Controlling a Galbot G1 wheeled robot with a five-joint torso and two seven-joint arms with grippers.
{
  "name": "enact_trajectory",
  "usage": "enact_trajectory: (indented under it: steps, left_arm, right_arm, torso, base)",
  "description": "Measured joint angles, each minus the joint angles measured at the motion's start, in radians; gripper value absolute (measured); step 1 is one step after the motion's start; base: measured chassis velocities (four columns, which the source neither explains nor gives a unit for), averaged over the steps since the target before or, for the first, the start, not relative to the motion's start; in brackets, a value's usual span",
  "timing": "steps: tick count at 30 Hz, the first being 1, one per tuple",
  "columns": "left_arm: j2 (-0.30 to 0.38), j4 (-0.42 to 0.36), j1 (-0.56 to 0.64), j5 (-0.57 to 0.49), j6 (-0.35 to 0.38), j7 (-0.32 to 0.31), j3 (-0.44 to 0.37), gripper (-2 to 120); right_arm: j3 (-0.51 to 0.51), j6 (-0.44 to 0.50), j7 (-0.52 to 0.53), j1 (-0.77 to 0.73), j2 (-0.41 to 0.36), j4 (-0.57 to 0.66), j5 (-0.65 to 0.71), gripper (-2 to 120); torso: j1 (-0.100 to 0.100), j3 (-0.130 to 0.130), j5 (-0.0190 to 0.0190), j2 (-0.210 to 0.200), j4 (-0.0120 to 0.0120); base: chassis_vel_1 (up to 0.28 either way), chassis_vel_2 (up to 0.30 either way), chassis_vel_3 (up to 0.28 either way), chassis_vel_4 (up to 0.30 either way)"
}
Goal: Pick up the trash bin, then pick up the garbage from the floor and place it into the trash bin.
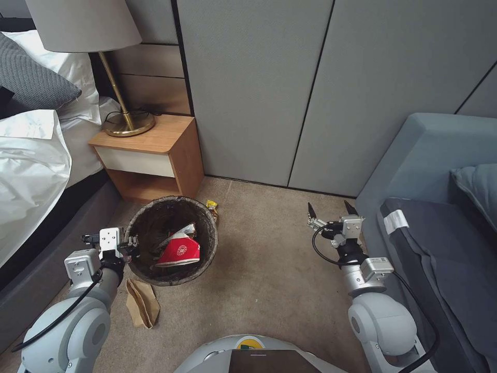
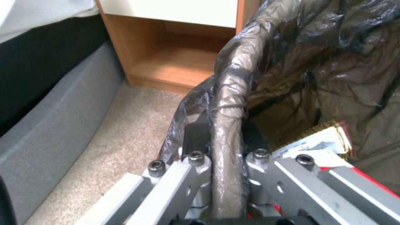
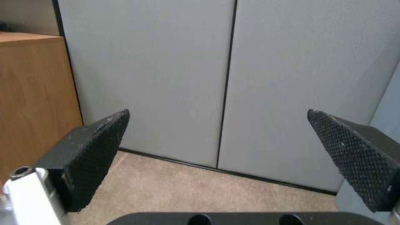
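My left gripper (image 2: 221, 147) pinches the trash bin (image 1: 172, 241) rim, my right gripper (image 1: 331, 210) gapes empty — brown paper (image 1: 142, 303) lies nearer left.

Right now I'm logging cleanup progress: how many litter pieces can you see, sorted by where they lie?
In the trash bin, its rim pinched by the left gripper: 2, a red-and-white wrapper and a silvery-white packet
On the carpet: 2, a brown paper piece and a yellow snack packet
Total: 4
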Motion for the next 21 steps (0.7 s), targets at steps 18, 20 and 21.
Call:
enact_trajectory:
  steps: [18, 20, 21]
  left_arm:
    - [-0.008, -0.005, 0.006, -0.001, 0.0, -0.019, -0.005, 3]
    - [-0.008, -0.004, 0.006, -0.001, 0.0, -0.019, -0.004, 3]
    - [-0.008, -0.004, 0.006, -0.001, 0.0, -0.019, -0.004, 3]
  right_arm:
    - [0.029, 0.001, 0.017, 0.004, -0.005, -0.017, 0.027, 100]
    - [0.031, 0.001, 0.019, 0.005, -0.005, -0.018, 0.027, 100]
    - [0.031, 0.0, 0.02, 0.005, -0.005, -0.018, 0.028, 100]
  torso:
    - [0.0, 0.0, 0.0001, 0.0, -0.0001]
    - [0.0, 0.0, 0.0001, 0.0, 0.0001]
    - [0.0, 0.0, 0.0001, 0.0, -0.0001]
  base:
    - [0.005, 0.006, 0.003, 0.008]
    - [0.0, 0.0, 0.0, 0.0]
    - [0.034, 0.032, 0.059, 0.053]
